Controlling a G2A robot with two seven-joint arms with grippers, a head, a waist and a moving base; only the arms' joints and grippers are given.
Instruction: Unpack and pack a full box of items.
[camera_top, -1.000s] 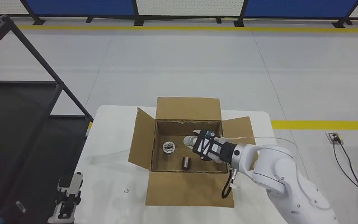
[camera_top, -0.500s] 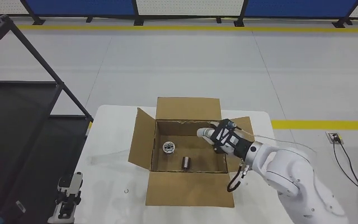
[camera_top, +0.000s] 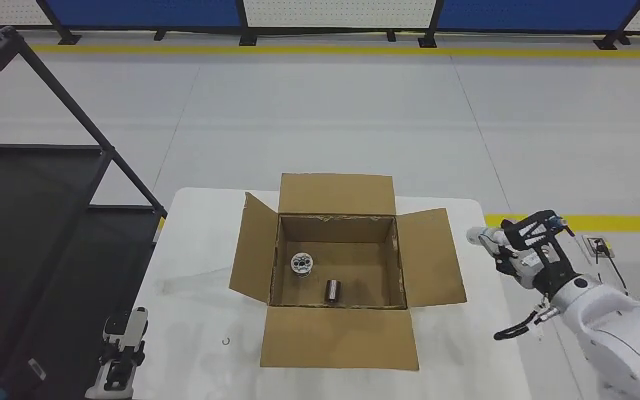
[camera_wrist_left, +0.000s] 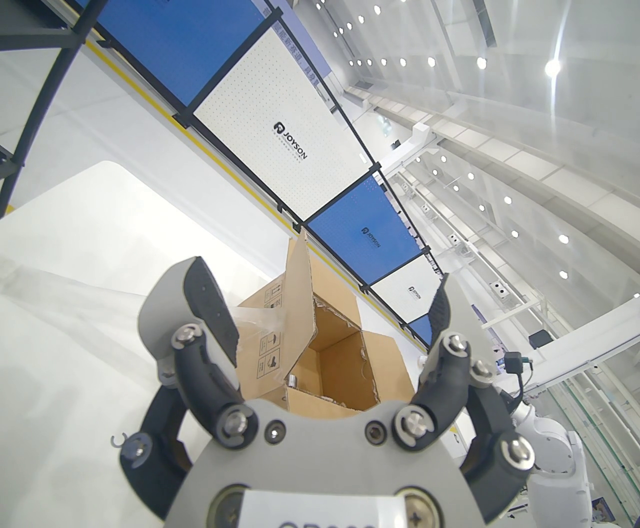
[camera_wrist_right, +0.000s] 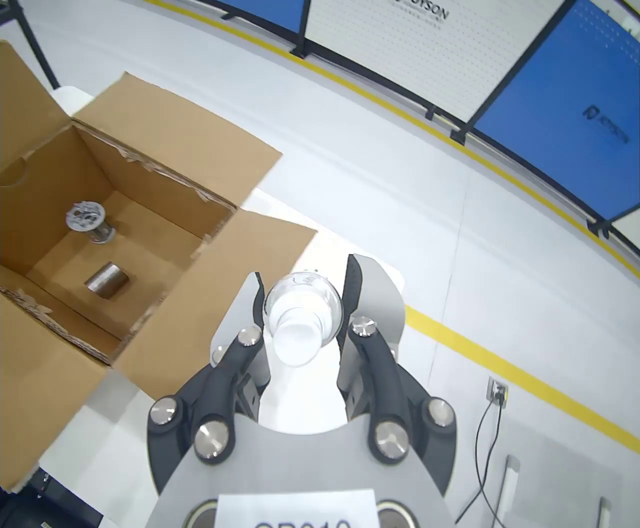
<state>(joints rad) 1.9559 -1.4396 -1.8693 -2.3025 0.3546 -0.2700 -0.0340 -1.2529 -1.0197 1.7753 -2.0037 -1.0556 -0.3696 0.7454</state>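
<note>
R gripper (camera_wrist_right: 304, 286) is pinching a clear bottle (camera_wrist_right: 301, 312) beside the box (camera_top: 338, 350) (2 metal parts (camera_top: 332, 291) inside); L gripper (camera_wrist_left: 320, 280) is sitting spread.

Box's back flap partly beyond the edge

The box (camera_top: 340, 345) sits mid-bench (camera_top: 190, 290). Inside it a round part (camera_top: 301, 263) stands at the left, and a cylinder (camera_top: 332, 291) lies just right of it, nearer the front. Beyond the box's right flap, the right gripper (camera_wrist_right: 304, 280) has a bottle (camera_wrist_right: 302, 310) between its jaws. The left gripper (camera_wrist_left: 320, 295) is at the bench's front-left corner.
</note>
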